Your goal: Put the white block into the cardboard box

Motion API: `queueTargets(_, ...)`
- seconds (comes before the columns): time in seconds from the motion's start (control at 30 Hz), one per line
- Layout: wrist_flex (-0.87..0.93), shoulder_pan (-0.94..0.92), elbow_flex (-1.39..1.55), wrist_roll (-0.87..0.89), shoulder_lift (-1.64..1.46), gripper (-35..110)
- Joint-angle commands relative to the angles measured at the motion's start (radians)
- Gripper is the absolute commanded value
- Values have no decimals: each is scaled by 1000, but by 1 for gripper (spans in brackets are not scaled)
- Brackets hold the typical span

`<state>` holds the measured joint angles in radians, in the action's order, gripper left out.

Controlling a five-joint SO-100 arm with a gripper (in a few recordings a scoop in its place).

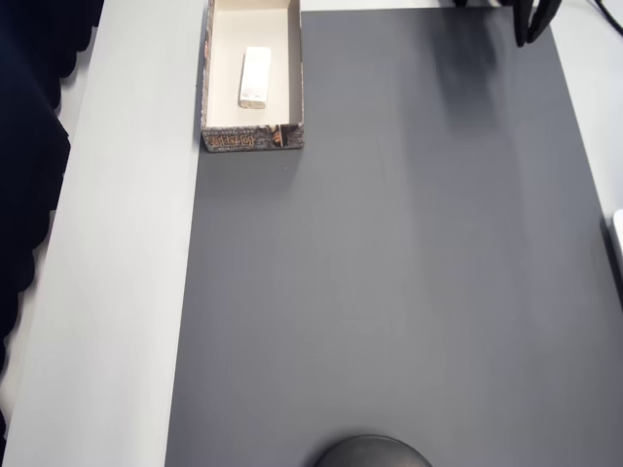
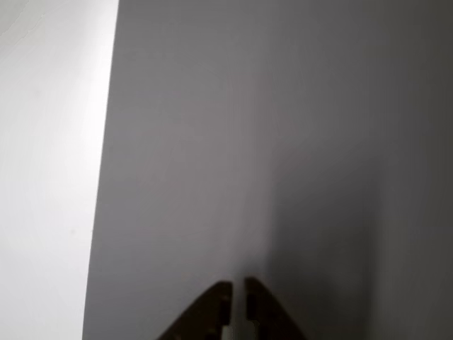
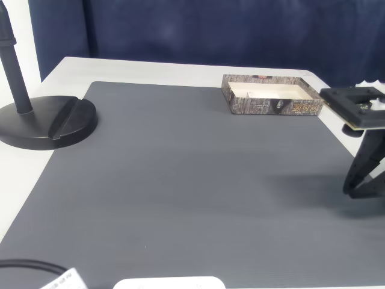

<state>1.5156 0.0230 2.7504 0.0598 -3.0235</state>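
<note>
Lying inside the cardboard box [image 1: 222,68], the white block [image 1: 255,77] sits well apart from the empty pincer [image 3: 363,191], its fingers nearly together.

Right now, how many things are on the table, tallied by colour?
White: 2, the white block inside the box and a flat white thing at the near edge in the fixed view.
Brown-grey: 1, the cardboard box.
Black: 1, the round stand base.
Dark grey: 1, the mat.
Total: 5.
</note>
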Motion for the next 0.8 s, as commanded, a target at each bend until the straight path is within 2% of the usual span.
queueTargets(0.0, -49, 20, 12, -9, -25, -2)
queueTargets(0.77, -140, 43, 164, -71, -133, -2)
